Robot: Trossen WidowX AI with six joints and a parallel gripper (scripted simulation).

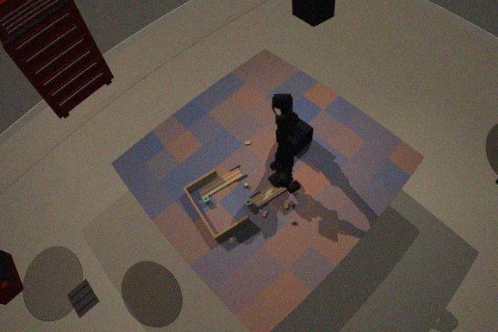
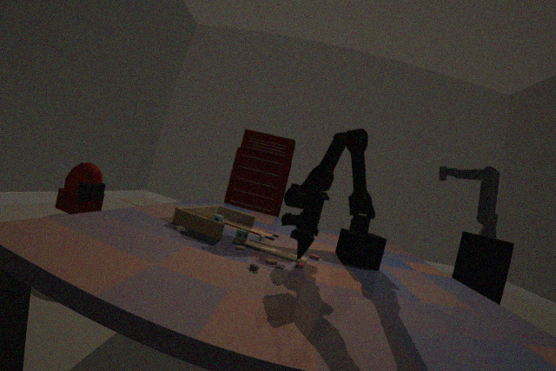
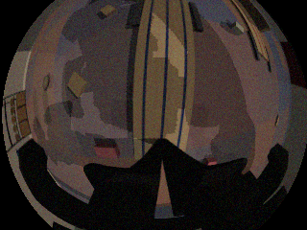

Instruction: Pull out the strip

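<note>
End effector (image 2: 300, 255) pinching strip (image 1: 267, 196) end — cube (image 1: 250, 203) aboard | small blocks (image 1: 286, 204) beside

Small blocks (image 1: 286, 204) beside strip (image 1: 268, 196)

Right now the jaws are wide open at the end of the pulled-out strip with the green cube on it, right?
Not quite. The gripper is shut, its jaws pressed together, as the wrist view shows. The rest holds: it is at the near end of the pulled-out strip, and the green cube sits on the strip's far end.
</note>
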